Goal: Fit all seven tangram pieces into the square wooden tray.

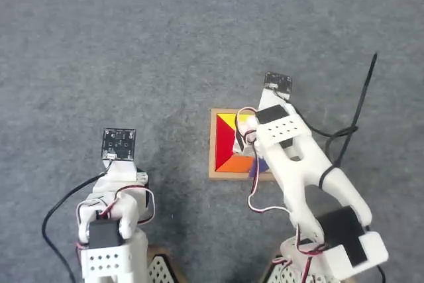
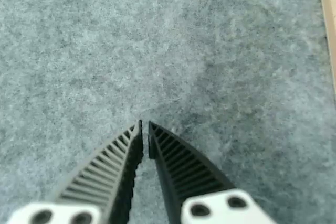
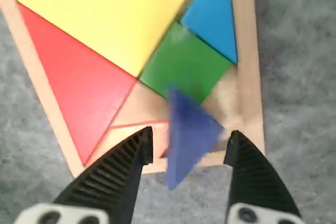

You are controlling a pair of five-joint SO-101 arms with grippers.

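Over the wooden tray's [image 3: 247, 51] bare gap, my right claw [image 3: 190, 131] stands apart, blue triangle [image 3: 184, 156] seemingly loose for seating; left claw [image 2: 145, 124] idles together.

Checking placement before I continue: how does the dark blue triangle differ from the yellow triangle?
Size: the yellow triangle is far larger than the dark blue triangle.
Pose: the yellow triangle lies flat, seated in the tray. The dark blue triangle is not seated; it overlaps the tray's rim, between the fingers of the open right gripper.
Both are triangles.
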